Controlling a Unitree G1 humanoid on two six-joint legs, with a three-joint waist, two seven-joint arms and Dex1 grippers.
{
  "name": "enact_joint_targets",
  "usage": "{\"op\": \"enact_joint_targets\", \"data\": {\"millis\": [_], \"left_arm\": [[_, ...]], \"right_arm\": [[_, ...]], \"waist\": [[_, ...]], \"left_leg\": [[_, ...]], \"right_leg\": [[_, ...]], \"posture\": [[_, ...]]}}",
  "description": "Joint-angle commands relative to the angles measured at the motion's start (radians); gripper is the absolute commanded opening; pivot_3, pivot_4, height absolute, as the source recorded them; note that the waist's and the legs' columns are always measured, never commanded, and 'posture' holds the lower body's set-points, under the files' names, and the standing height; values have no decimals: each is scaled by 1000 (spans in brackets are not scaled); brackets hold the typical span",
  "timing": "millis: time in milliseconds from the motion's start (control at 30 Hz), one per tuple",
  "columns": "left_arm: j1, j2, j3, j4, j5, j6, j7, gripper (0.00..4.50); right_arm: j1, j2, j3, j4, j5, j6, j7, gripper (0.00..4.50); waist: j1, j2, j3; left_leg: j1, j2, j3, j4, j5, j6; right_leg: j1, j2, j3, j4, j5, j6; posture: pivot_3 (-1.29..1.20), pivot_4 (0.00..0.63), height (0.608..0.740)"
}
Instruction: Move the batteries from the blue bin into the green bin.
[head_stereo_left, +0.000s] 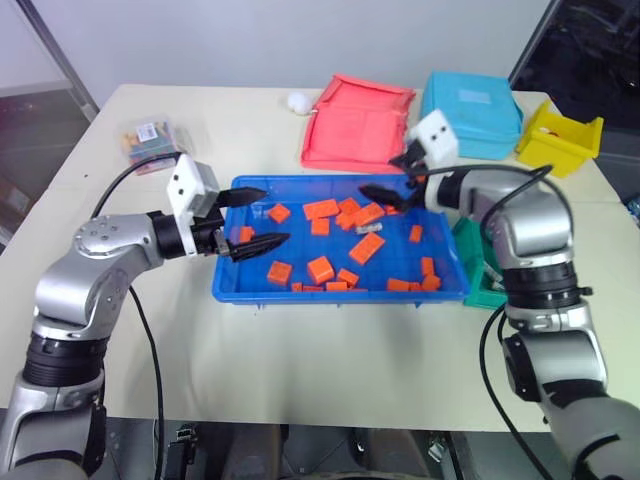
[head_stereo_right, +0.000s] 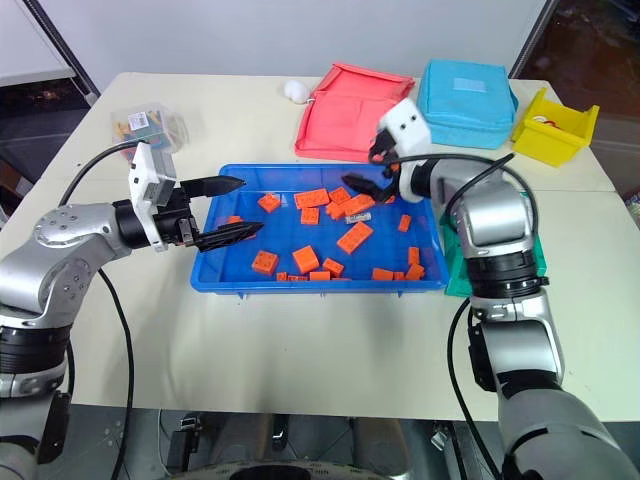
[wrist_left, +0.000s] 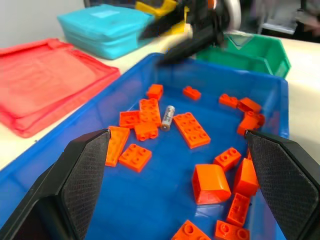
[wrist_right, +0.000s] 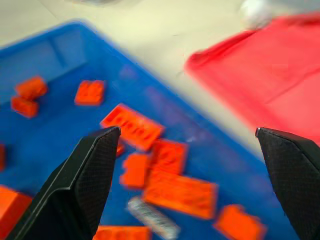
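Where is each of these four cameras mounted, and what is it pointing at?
Head eyes: look down over both arms at the blue bin.
Left wrist: faces across the bin at the battery, between its open fingers.
Right wrist: looks down at the bin, open fingers framing.
Shared: both wrist views show that battery.

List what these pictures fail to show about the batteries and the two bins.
- Green bin: its inside is hidden in the head views by the right arm.
- Blue bin: any batteries under the orange blocks are hidden; one battery shows in the left wrist view.
- Right wrist view: a blurred grey cylinder, likely a battery.
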Motion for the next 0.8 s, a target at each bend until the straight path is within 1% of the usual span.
{"op": "enact_joint_targets", "data": {"millis": [33, 133, 367, 633, 800], "left_arm": [[22, 10, 46, -50, -21, 9, 22, 4500], [39, 10, 58, -68, -26, 17, 36, 4500], [76, 5, 66, -103, -38, 25, 62, 4500], [57, 0, 57, -89, -32, 18, 68, 4500], [67, -3, 61, -89, -29, 10, 69, 4500]], "right_arm": [[32, 0, 37, -49, 23, 25, 14, 4460], [51, -9, 64, -47, 26, 30, 18, 4460], [90, -17, 84, -69, 56, 73, 27, 4460], [63, 14, 106, 62, 44, 48, 18, 4460], [9, 11, 125, 165, 11, -25, 16, 4460]], "waist": [[2, 0, 0], [-2, 0, 0], [-4, 0, 0], [-3, 0, 0], [-4, 0, 0]], "left_leg": [[0, 0, 0, 0, 0, 0], [0, 0, 0, 1, 0, 0], [0, 2, 0, 1, 0, 0], [1, 2, 0, 2, 0, 0], [1, 2, 0, 2, 0, 0]], "right_leg": [[0, 0, 0, 0, 0, 0], [0, 1, 0, 0, 0, 0], [0, 3, 0, 0, 0, 0], [1, 3, 0, 0, 0, 0], [1, 3, 0, 0, 0, 0]], "posture": [[0, 150, 740], [0, 150, 740], [0, 150, 740], [0, 150, 740], [0, 150, 740]]}}
